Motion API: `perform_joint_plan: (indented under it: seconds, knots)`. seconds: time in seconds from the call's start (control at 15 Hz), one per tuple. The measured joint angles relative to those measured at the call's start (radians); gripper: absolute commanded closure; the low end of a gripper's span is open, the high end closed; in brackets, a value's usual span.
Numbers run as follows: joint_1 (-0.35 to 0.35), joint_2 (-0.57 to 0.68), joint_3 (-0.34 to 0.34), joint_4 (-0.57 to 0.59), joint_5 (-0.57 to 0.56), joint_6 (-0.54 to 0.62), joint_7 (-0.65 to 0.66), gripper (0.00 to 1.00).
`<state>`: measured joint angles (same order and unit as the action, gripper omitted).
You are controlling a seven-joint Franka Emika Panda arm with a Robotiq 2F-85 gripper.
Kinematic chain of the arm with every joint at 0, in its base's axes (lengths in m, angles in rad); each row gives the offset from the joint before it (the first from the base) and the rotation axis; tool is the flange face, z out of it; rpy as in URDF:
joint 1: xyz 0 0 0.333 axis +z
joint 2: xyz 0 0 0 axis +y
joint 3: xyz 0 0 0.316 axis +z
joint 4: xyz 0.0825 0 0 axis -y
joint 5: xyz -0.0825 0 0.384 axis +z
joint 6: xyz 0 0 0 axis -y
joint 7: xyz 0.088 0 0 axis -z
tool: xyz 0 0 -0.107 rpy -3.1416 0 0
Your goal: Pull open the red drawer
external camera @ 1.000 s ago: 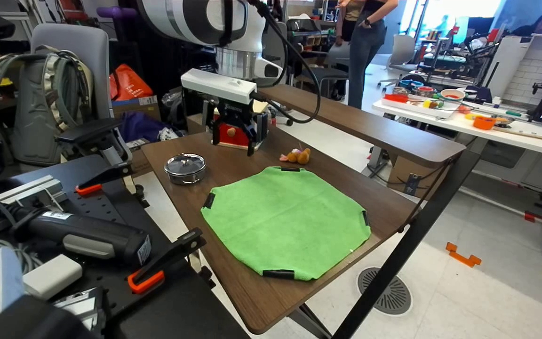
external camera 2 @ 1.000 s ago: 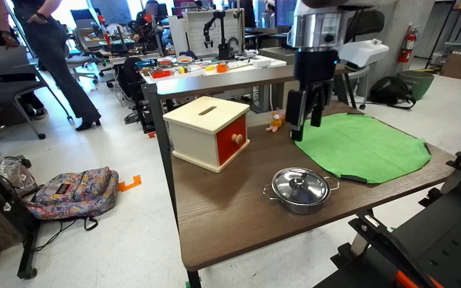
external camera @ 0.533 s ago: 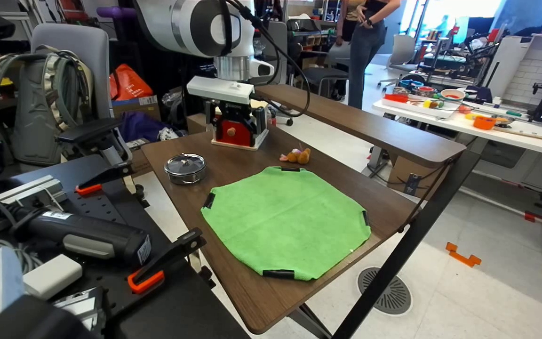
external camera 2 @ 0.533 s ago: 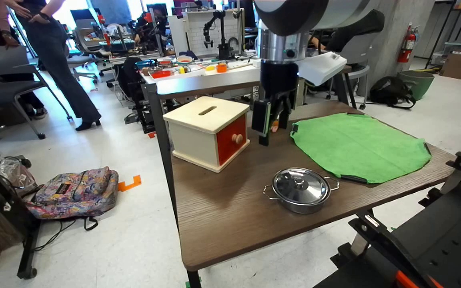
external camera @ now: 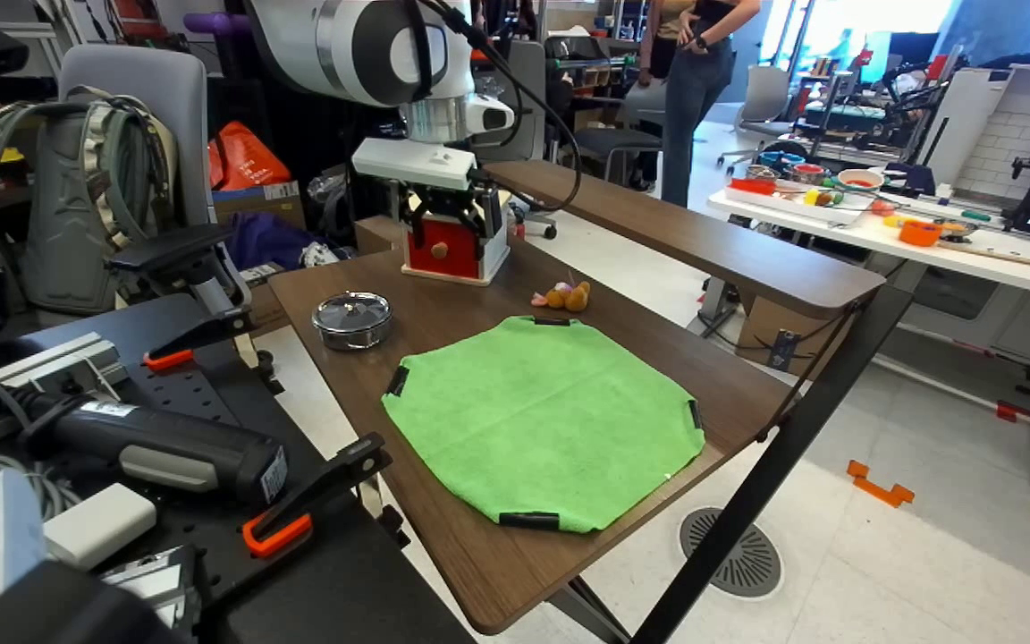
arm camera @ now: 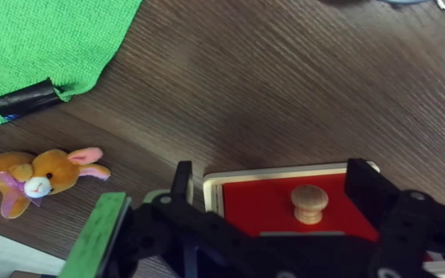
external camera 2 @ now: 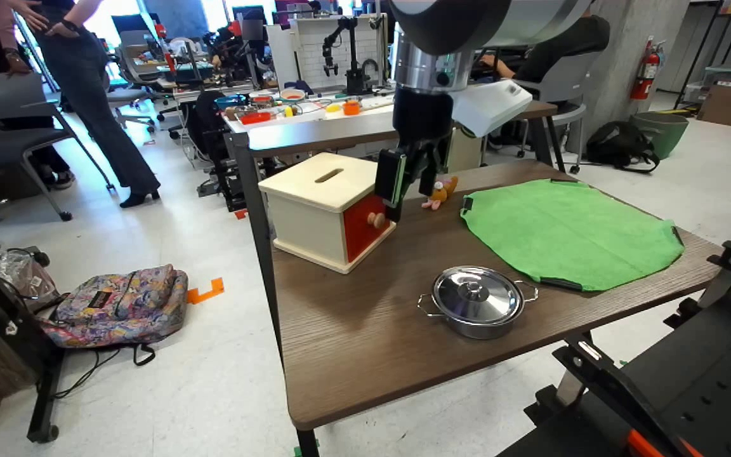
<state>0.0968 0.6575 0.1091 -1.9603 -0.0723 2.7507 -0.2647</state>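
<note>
The red drawer [external camera 2: 358, 230] is the red front of a small pale wooden box with a slotted tan top, at the table's end. Its front sits flush in the box, so it looks closed. A round wooden knob [external camera 2: 376, 219] sticks out from it. My gripper [external camera 2: 411, 202] is open and points down, just in front of the drawer front. In the wrist view my gripper [arm camera: 269, 168] has its fingers wide apart, with the knob [arm camera: 309, 199] showing between them, closer to the right finger and touching neither. The red front [external camera: 464, 261] also shows behind my gripper [external camera: 452, 234].
A plush rabbit [arm camera: 56, 172] lies beside the box, close to the green cloth [external camera 2: 581, 235]. A lidded metal pot [external camera 2: 476, 295] stands on the table's near side. A raised wooden shelf [external camera: 703, 237] runs along the table's side.
My gripper has moved from near the cloth's edge across to the drawer front, ending close to the knob. It stays open. The box, pot and cloth have not moved.
</note>
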Motion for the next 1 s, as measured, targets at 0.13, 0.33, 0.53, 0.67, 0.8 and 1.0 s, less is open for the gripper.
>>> perform_joint_plan:
  seconds: [0.13, 0.33, 0.53, 0.67, 0.8, 1.0]
  knots:
    - [0.0, 0.002, 0.01, -0.002, 0.0, 0.0, 0.0, 0.0]
    - [0.001, 0.006, 0.02, -0.002, 0.0, 0.0, 0.0, 0.0]
    - [0.0, 0.012, 0.021, -0.002, 0.0, 0.001, 0.0, 0.0]
    - [0.0, 0.022, 0.021, 0.0, 0.0, 0.001, 0.0, 0.0]
    - [0.0, 0.037, 0.02, 0.006, 0.0, 0.005, 0.0, 0.0]
    - [0.001, 0.069, 0.02, 0.028, 0.0, 0.016, 0.0, 0.0]
